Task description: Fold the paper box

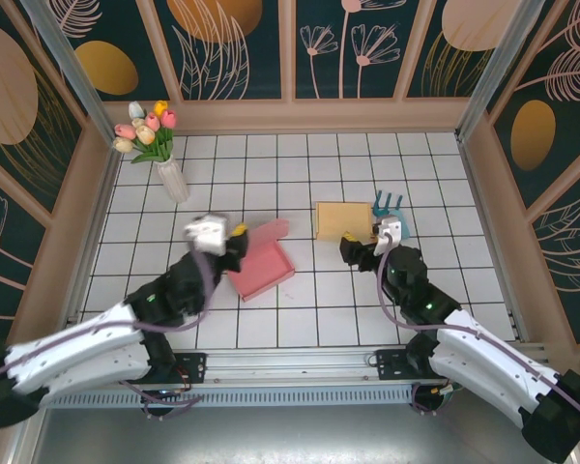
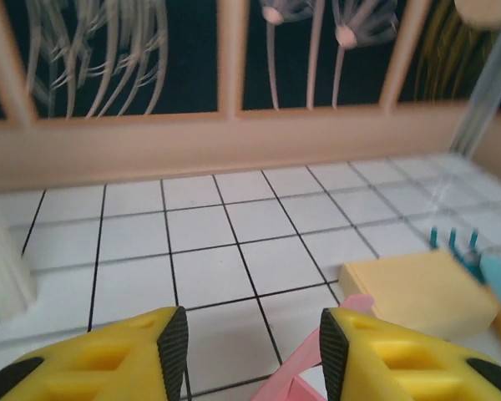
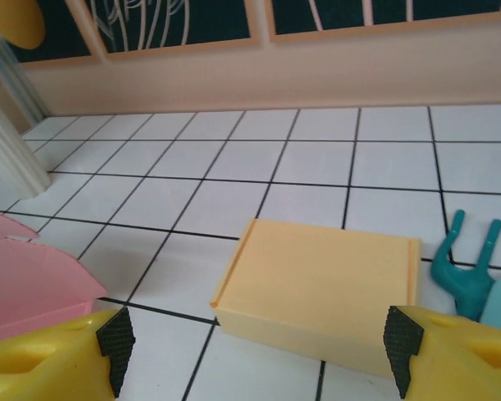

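**Seemingly midway: one box shut, one box open**

From above, the left gripper (image 1: pixel 235 242) sits over the far corner of the pink box (image 1: pixel 261 266). This box is a shallow paper tray with raised walls, and its lid flap (image 1: pixel 271 230) lies loose just past the fingers. The right gripper (image 1: pixel 356 248) hangs just short of the yellow box (image 1: pixel 340 220), a flat, closed block. A teal fork (image 1: pixel 388 204) lies just beyond that box.

At the left wrist, the left gripper (image 2: pixel 255 342) has its jaws partly spread, with bare tile between them and nothing pinched. The pink box (image 2: pixel 313 380) shows a thin, creased edge just beside the right-hand finger; whether they touch I cannot tell. The yellow box (image 2: pixel 422 292) lies ahead and to the right.

At the right wrist, the right gripper (image 3: pixel 257 341) is spread wide and empty. The yellow box (image 3: pixel 317 292) lies straight ahead, matte card with crisp edges and a seam down one side. The pink box (image 3: pixel 33 284) is low to the left, and the teal fork (image 3: pixel 463 276) to the right.

The yellow box looks finished. The pink box probably still needs its lid folded over and tucked in.
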